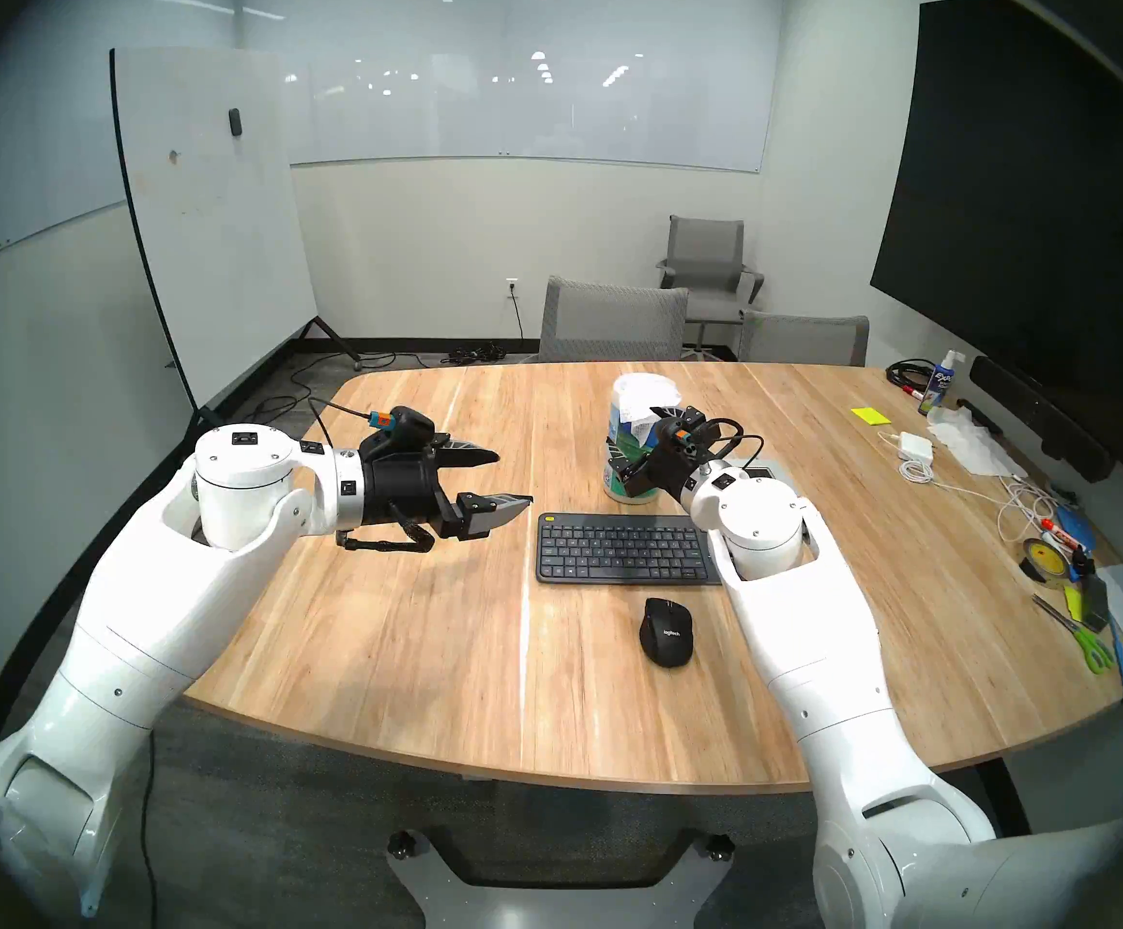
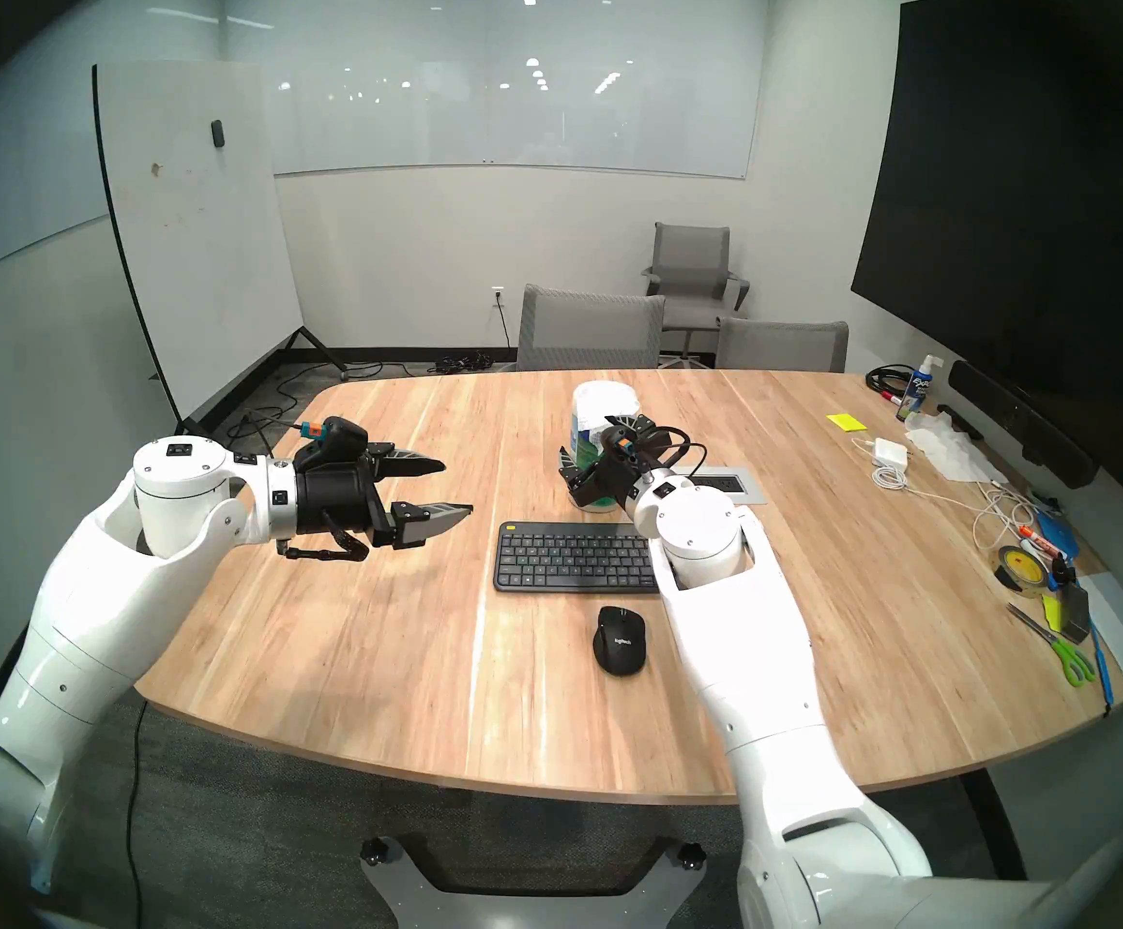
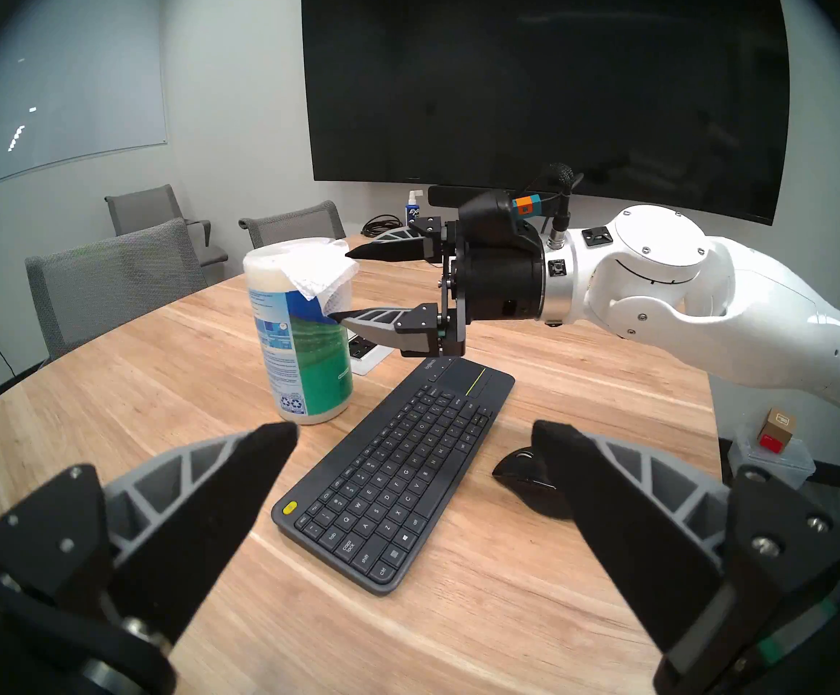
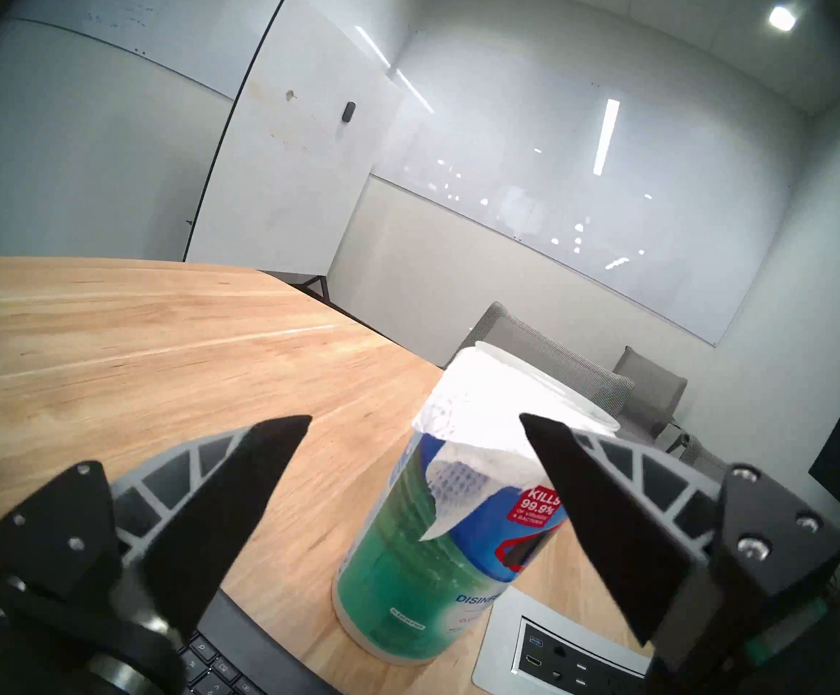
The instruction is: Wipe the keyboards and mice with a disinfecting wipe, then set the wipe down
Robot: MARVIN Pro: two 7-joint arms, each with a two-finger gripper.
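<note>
The keyboard (image 1: 622, 549) lies lengthwise left to right, yellow button leftmost.

**A:** A rounded, light wooden conference table (image 1: 411, 626) fills a pale-walled meeting room. What stands behind it?

**B:** Two grey mesh office chairs (image 1: 612, 321) at the table's far edge, a third (image 1: 706, 264) beyond them near the back wall, under a long glass whiteboard (image 1: 532, 103) reflecting ceiling lights.

**A:** And to the table's sides?

**B:** Left, a freestanding white whiteboard on a black frame (image 1: 210, 203), cables on the grey carpet (image 1: 317, 384) at its foot. Right, a large dark wall screen (image 1: 1041, 203).
</note>
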